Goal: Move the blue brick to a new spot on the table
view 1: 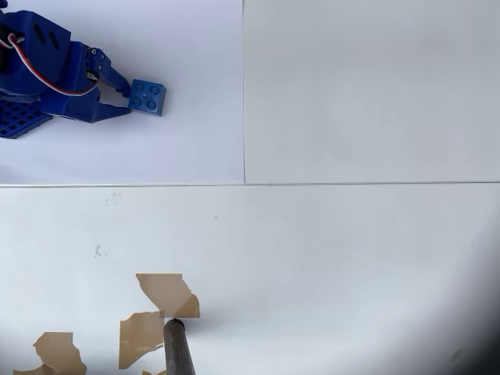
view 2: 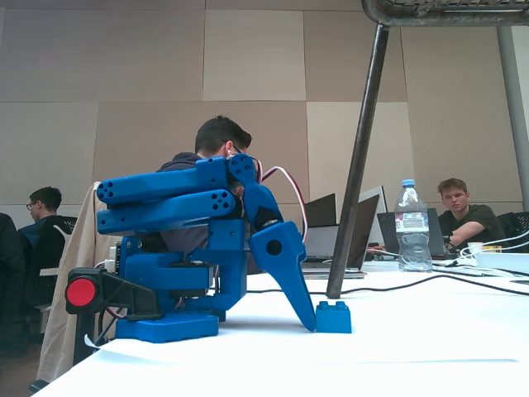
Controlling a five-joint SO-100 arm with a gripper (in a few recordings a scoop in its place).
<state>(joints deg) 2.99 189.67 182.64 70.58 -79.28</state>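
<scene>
The blue brick (view 1: 147, 97) lies studs-up on a white paper sheet at the top left of the table (view 1: 328, 250) in the overhead view. My blue gripper (view 1: 125, 99) reaches in from the left. Its jaws are open, with a white gap between them, and the tips sit right at the brick's left edge. The brick is just beyond the tips, not between them. In the fixed view the gripper (view 2: 310, 321) points down to the table, its tip beside the brick (view 2: 333, 317).
Torn brown tape patches (view 1: 166, 293) and a dark pole (view 1: 178, 349) sit at the bottom left of the overhead view. The slanted pole (view 2: 355, 165), a water bottle (view 2: 411, 225), laptops and seated people stand behind the table in the fixed view.
</scene>
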